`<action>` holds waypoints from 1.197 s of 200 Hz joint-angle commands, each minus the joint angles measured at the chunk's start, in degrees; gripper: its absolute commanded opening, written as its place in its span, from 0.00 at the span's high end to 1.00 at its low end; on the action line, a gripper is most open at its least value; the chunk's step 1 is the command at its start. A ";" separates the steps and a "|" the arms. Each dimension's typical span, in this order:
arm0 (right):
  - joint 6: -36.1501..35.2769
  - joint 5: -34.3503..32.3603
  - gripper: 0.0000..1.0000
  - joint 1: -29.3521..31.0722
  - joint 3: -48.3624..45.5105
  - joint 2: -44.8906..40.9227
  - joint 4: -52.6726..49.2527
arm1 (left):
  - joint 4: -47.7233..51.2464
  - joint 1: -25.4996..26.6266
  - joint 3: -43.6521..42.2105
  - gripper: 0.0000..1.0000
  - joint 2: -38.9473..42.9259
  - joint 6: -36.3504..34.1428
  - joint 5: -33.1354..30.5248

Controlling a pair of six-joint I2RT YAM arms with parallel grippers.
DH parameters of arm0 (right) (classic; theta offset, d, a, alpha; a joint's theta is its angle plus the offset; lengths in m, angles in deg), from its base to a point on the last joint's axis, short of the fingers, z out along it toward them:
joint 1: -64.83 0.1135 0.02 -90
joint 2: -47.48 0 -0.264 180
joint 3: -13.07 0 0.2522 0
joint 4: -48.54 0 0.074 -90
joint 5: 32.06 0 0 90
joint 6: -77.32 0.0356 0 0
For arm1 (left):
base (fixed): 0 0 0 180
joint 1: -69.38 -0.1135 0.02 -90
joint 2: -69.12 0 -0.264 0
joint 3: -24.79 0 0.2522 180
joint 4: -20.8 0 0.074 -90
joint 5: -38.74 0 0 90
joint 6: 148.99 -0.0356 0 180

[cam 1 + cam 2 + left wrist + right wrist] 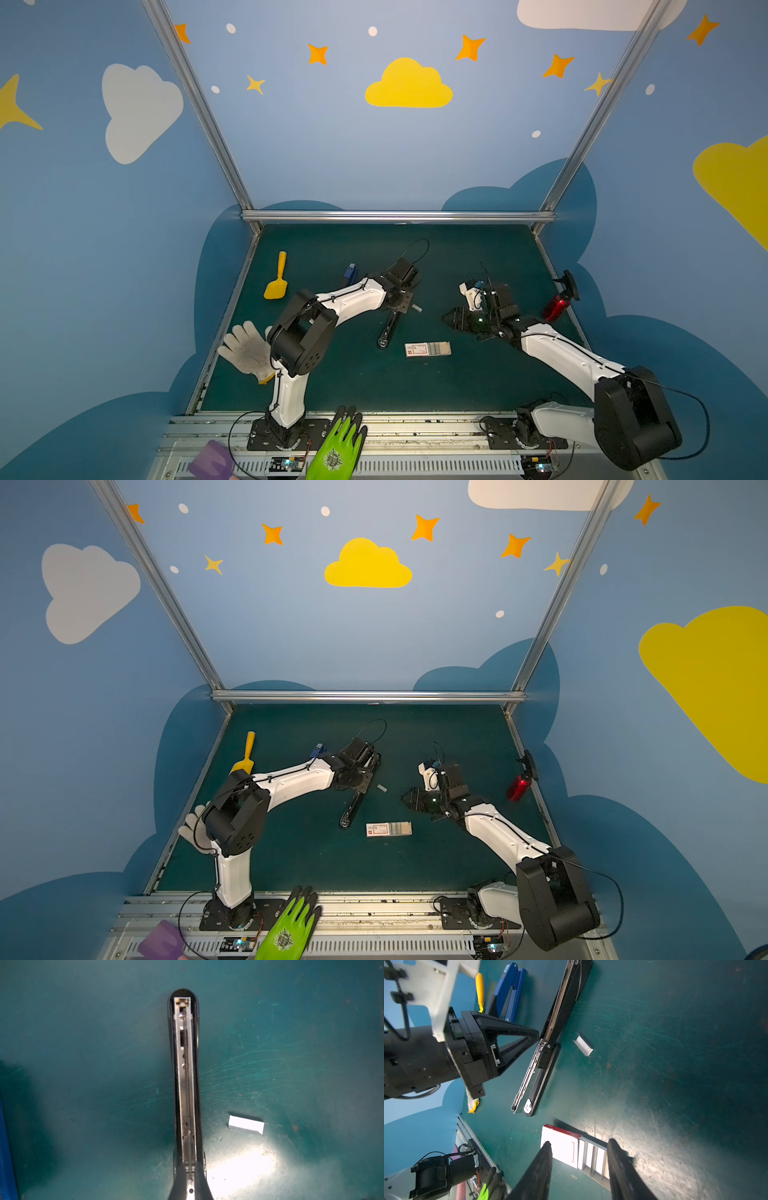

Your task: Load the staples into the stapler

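Note:
The black stapler (388, 328) (351, 808) lies folded open flat on the green mat, its metal magazine channel (186, 1076) facing up with no staples in it. My left gripper (190, 1164) (398, 311) points down at the hinge, its fingers pinched on the narrow rail there. A short loose strip of staples (246, 1125) (583, 1045) (417, 308) lies beside the hinge. The white, red-labelled staples box (428, 349) (388, 829) (560, 1147) lies slid open with strips showing. My right gripper (579, 1142) (449, 321) hangs open above the box, with nothing between its fingers.
A blue stapler (350, 272) and a yellow scoop (277, 282) lie at the back left. At the right edge stands a red bottle (557, 305). A white glove (247, 349) lies on the left edge and a green glove (338, 444) on the front rail.

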 commanded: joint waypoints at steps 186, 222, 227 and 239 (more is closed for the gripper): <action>-15.46 -12.68 0.47 9.34 46.77 41.37 -33.76 | 0.12 -7.52 -35.64 0.49 41.95 25.56 3.80; -17.99 -15.57 0.48 11.83 50.54 45.19 -35.35 | -0.27 -9.42 -37.72 0.49 44.30 26.35 5.66; -18.06 -16.06 0.48 12.00 50.87 45.74 -35.43 | -0.27 -9.54 -37.83 0.49 44.45 26.36 5.79; -18.38 -17.24 0.48 12.31 51.45 46.62 -35.67 | -0.23 -9.88 -37.82 0.49 44.56 26.32 6.05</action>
